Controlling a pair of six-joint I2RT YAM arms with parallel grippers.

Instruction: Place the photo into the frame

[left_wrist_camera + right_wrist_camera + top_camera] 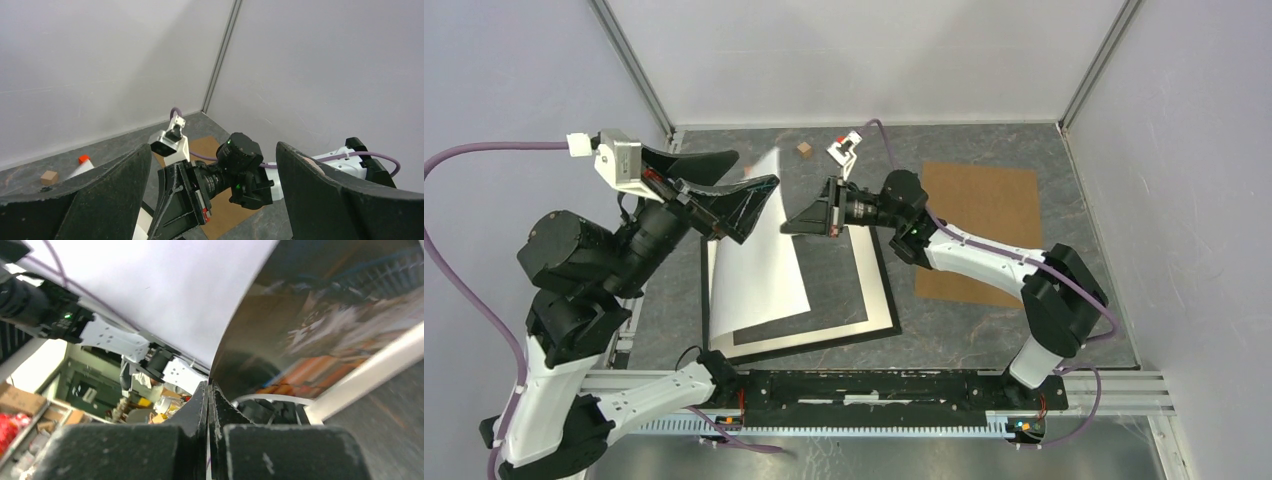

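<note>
Right fingers [199, 407]: pressed together, pinching the photo's edge in the thin seam between them; they pointed left over the middle of the surface [814, 215].
Photo [759, 265]: lifted and curled, with its white back facing up in the overhead view. From the right wrist, a white wall [150, 285] rose to the left of the pinch and the blurred printed side to the right. Its lower edge came down near the frame's left part.
Left fingers [100, 200]: spread wide and holding nothing, raised above the surface [744, 205]. They sat just left of the photo's upper edge and faced the right fingers across it.
Frame [834, 290]: lay flat on the surface below and just in front of the right fingers, not touched by them. It was black-edged with a dark middle, and the photo covered part of its left side.
Mat border [876, 300]: a white strip inside the frame's black edge.
Cardboard sheet [979, 230]: brown and flat, to the right of the frame, partly under the right arm.
Block [804, 149]: small and brown, near the back wall, well apart from the frame.
Surface [674, 310]: dark and marbled.
</note>
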